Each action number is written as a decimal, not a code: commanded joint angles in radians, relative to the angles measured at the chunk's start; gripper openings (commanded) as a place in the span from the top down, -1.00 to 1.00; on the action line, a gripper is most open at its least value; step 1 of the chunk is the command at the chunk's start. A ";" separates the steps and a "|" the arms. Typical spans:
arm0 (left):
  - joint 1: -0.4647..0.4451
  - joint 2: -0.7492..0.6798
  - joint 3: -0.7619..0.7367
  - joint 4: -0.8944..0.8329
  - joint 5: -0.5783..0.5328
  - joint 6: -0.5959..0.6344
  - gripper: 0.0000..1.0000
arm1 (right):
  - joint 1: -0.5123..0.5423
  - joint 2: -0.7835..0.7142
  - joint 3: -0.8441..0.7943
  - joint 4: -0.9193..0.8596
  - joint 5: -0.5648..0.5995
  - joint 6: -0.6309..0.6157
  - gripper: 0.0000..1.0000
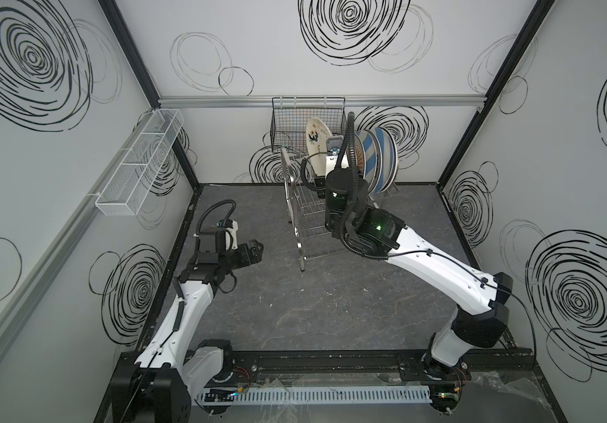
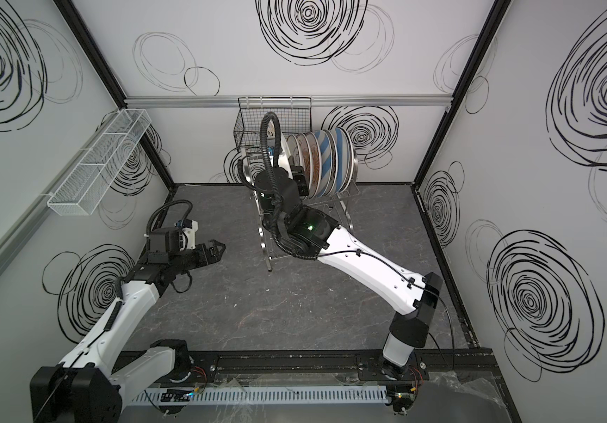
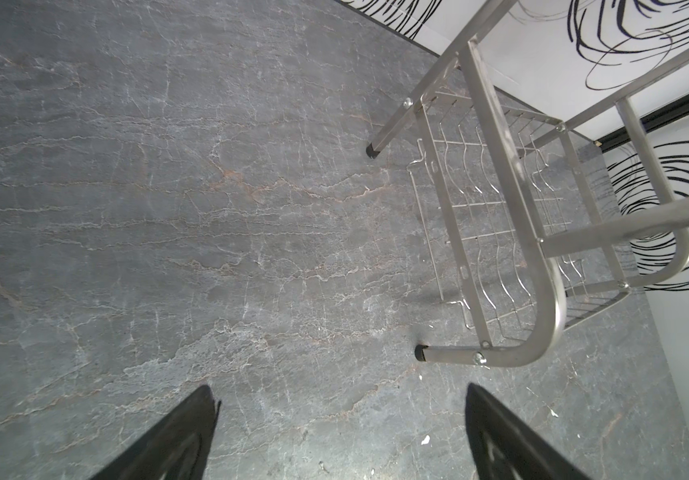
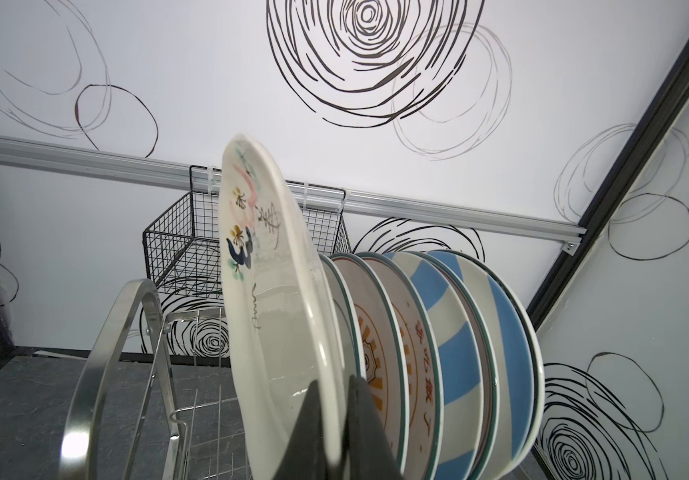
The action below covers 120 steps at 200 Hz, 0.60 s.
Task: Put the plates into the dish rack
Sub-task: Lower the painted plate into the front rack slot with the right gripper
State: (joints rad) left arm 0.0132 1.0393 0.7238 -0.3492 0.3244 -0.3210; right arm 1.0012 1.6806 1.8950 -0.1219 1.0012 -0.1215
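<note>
My right gripper is shut on the rim of a cream plate with black, red and blue prints. I hold it on edge over the dish rack, close beside the nearest of several plates standing in the upper tier: green-rimmed, orange sunburst and blue-striped. The cream plate rises higher than that row; its lower edge is hidden by my arm. My left gripper hangs open over the bare table, left of the rack's foot, with nothing between its fingers.
A black wire-grid basket hangs on the back wall just behind the rack. A long white mesh basket is fixed to the left wall. The dark marbled table runs to a slotted cable duct at the front.
</note>
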 commanded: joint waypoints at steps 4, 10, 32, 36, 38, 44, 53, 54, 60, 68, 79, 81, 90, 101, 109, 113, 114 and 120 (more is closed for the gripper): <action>-0.004 -0.018 -0.014 0.033 0.024 0.017 -0.92 | -0.007 -0.002 0.027 0.153 0.054 -0.021 1.00; -0.004 -0.018 -0.014 0.033 0.025 0.016 -0.92 | -0.009 0.006 0.030 0.152 0.057 -0.020 1.00; -0.005 -0.024 -0.018 0.035 0.031 0.014 -0.92 | -0.024 0.035 0.052 0.117 0.043 0.018 1.00; -0.005 -0.024 -0.018 0.035 0.031 0.014 -0.92 | -0.027 0.041 0.058 0.107 0.038 0.027 1.00; -0.005 -0.023 -0.018 0.035 0.031 0.014 -0.92 | -0.029 0.043 0.061 0.103 0.036 0.031 1.00; -0.005 -0.023 -0.018 0.036 0.031 0.014 -0.92 | -0.034 0.050 0.065 0.094 0.029 0.043 1.00; -0.005 -0.021 -0.017 0.035 0.033 0.013 -0.92 | -0.040 0.056 0.070 0.084 0.017 0.056 1.00; -0.005 -0.021 -0.017 0.035 0.034 0.013 -0.92 | -0.041 0.058 0.070 0.084 0.015 0.056 1.00; -0.005 -0.021 -0.017 0.035 0.034 0.013 -0.92 | -0.045 0.063 0.073 0.081 0.013 0.061 1.00; -0.006 -0.020 -0.017 0.035 0.035 0.014 -0.92 | -0.048 0.070 0.076 0.075 0.015 0.065 1.00; -0.006 -0.020 -0.015 0.035 0.035 0.014 -0.92 | -0.056 0.079 0.084 0.064 0.016 0.073 1.00; -0.006 -0.021 -0.015 0.035 0.035 0.014 -0.92 | -0.056 0.080 0.085 0.063 0.015 0.075 1.00; -0.005 -0.019 -0.015 0.036 0.036 0.014 -0.92 | -0.063 0.085 0.084 0.058 0.010 0.080 1.00; -0.005 -0.020 -0.015 0.035 0.035 0.014 -0.92 | -0.069 0.088 0.086 0.051 0.009 0.089 1.00; -0.005 -0.019 -0.015 0.036 0.035 0.014 -0.92 | -0.073 0.091 0.086 0.046 0.006 0.094 1.00; -0.006 -0.019 -0.015 0.035 0.035 0.013 -0.92 | -0.075 0.091 0.086 0.044 0.004 0.097 1.00; -0.006 -0.018 -0.015 0.035 0.035 0.014 -0.92 | -0.076 0.091 0.085 0.044 0.004 0.098 1.00; -0.005 -0.019 -0.017 0.035 0.036 0.014 -0.92 | -0.079 0.091 0.083 0.042 0.002 0.101 1.00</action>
State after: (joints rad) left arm 0.0132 1.0328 0.7124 -0.3420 0.3435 -0.3210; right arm 0.9363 1.8042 1.9148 -0.1375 0.9924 -0.0631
